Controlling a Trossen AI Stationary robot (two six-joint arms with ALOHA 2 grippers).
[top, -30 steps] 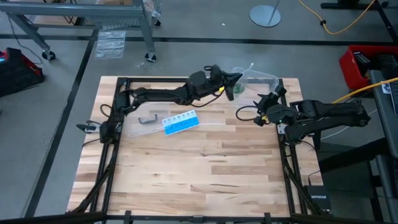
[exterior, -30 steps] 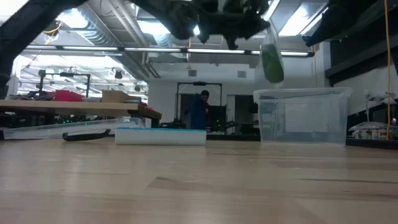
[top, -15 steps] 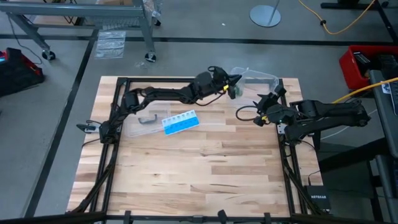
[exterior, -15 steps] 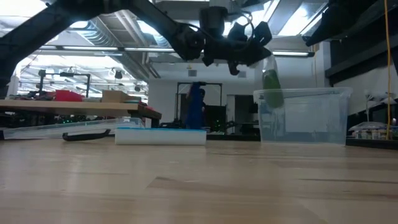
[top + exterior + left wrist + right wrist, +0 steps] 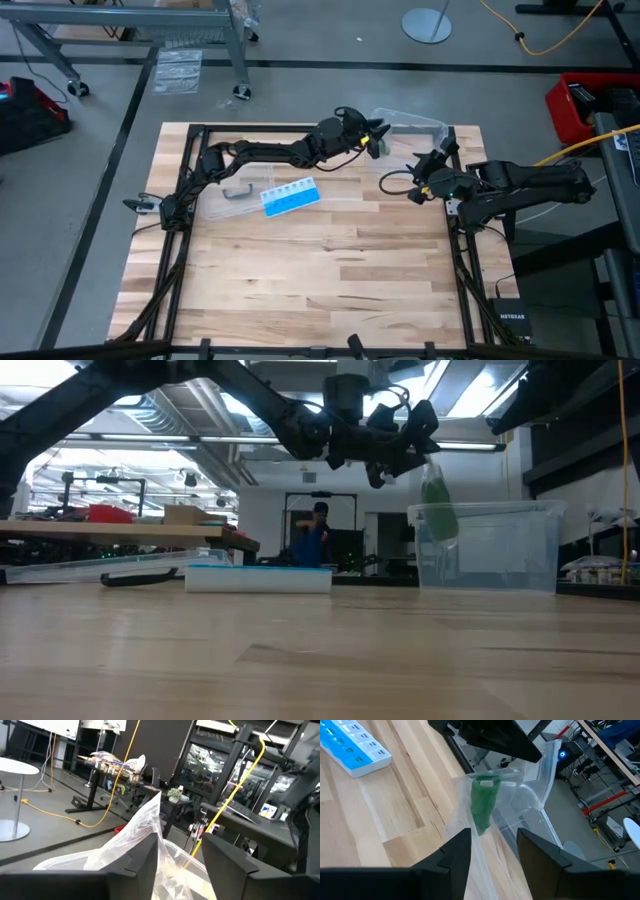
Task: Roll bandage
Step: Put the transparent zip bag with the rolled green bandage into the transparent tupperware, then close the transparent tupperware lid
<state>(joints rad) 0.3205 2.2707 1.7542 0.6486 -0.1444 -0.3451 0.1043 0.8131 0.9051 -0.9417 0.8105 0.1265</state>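
The green bandage (image 5: pixel 482 805) is bunched inside a small clear plastic bag (image 5: pixel 520 785). The bag hangs under my left gripper (image 5: pixel 180 840), at the left end of the clear plastic box (image 5: pixel 490 550). I cannot tell whether the bag's lower end is inside the box. In the low view the bandage (image 5: pixel 437 515) shows at the level of the box's rim. My left gripper (image 5: pixel 375 135) has its fingers apart. My right gripper (image 5: pixel 420 160) waits open just on the near side of the box, with nothing between its fingers. My left gripper's fingers stand apart with the bag's top edge (image 5: pixel 152 817) sticking up between them. The film lies against one finger (image 5: pixel 142 860); whether the other touches it, I cannot tell. The fingers reach out about level toward the table's right. The bag hangs upright below them, clear of the table.
A blue and white pill organizer (image 5: pixel 290 195) lies left of centre, beside a clear flat lid (image 5: pixel 222 207) with a small dark curved piece (image 5: pixel 238 190). The near half of the wooden table (image 5: pixel 320 290) is bare. A person (image 5: pixel 315 535) stands far behind the table.
My left gripper has come down over the box's left end with the bag. The bag with the green bandage hung above the rim a second ago and now hangs at rim level.
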